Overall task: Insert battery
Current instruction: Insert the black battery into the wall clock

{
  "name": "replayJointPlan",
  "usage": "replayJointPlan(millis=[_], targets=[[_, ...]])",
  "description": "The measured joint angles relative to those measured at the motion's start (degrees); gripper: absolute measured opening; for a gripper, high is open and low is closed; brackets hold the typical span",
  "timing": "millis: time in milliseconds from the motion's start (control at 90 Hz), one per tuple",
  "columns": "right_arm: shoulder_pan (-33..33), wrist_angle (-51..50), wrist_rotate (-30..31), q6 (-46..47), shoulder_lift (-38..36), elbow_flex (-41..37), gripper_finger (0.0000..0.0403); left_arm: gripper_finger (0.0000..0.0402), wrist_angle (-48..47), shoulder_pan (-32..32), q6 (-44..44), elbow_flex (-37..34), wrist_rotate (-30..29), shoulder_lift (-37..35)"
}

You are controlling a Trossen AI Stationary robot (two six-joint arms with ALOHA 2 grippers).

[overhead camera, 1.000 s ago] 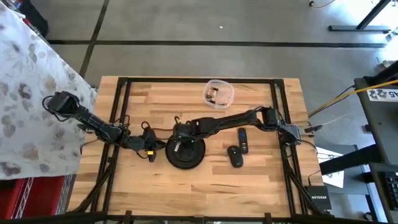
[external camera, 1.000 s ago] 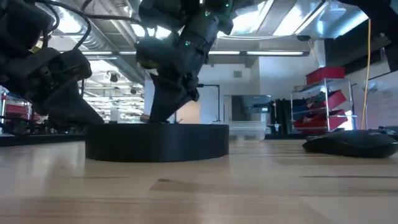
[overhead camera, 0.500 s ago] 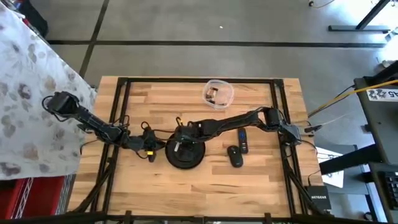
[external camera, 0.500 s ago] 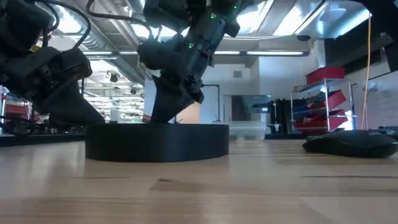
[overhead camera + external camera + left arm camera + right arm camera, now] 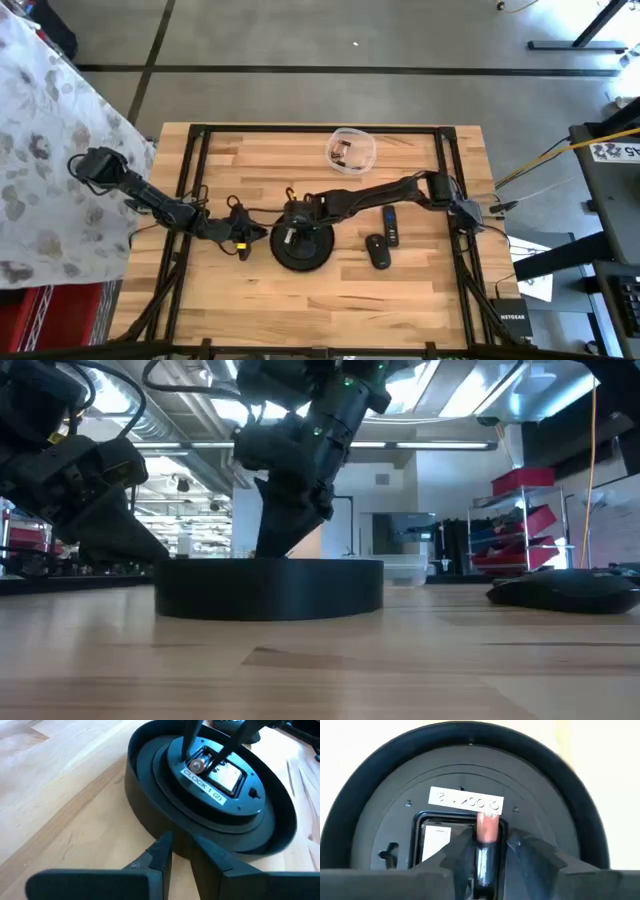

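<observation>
Fingers of your right gripper [image 5: 487, 855] are closed on a battery [image 5: 487, 827], holding it nearly flat with its copper-coloured end showing between the two dark tips. Your right gripper sits directly over the back of a round black clock [image 5: 300, 243], which lies face down near the middle of the wooden table [image 5: 420, 300]. The battery is at the open compartment [image 5: 212, 770] in the centre of the clock's back, just beside a white label [image 5: 465, 799] that reads CLOCK 1 (2). From the left wrist view you can see the battery's end inside the rim of that compartment, with the right gripper's thin fingers [image 5: 190, 737] reaching down to it from above.

Your left gripper [image 5: 181, 851] rests low on the table just beside the clock's outer edge, its fingers nearly together with only a narrow gap and nothing between them.

Elsewhere on the table, to the right of the clock, lie a small dark remote [image 5: 391, 226] and a dark rounded object [image 5: 377, 251]. A clear plastic container [image 5: 351, 150] sits near the far edge.
</observation>
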Motion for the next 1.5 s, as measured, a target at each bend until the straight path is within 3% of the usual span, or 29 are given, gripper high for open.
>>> replayJointPlan(millis=[333,767,1111,1267,1500], targets=[[-0.13,6.53,0.14,-1.35,0.39,0.15,0.0124,0.0046,0.24,0.00,-0.22,0.00,-0.04,0.00],[-0.11,-0.35,-0.82,0.48,0.89,0.34,0.0005,0.0046,0.43,0.00,-0.57,0.00,-0.04,-0.02],[-0.04,-1.87,-2.22,1.84,1.36,0.54,0.0001,0.0046,0.16,0.00,-0.61,0.00,-0.02,-0.02],[0.43,-0.44,1.49,1.47,0.81,0.33,0.0001,0.0046,0.12,0.00,-0.63,0.00,-0.02,-0.02],[0.24,1.67,2.26,1.27,-0.10,0.28,0.0000,0.0046,0.10,0.00,-0.63,0.00,0.00,-0.02]])
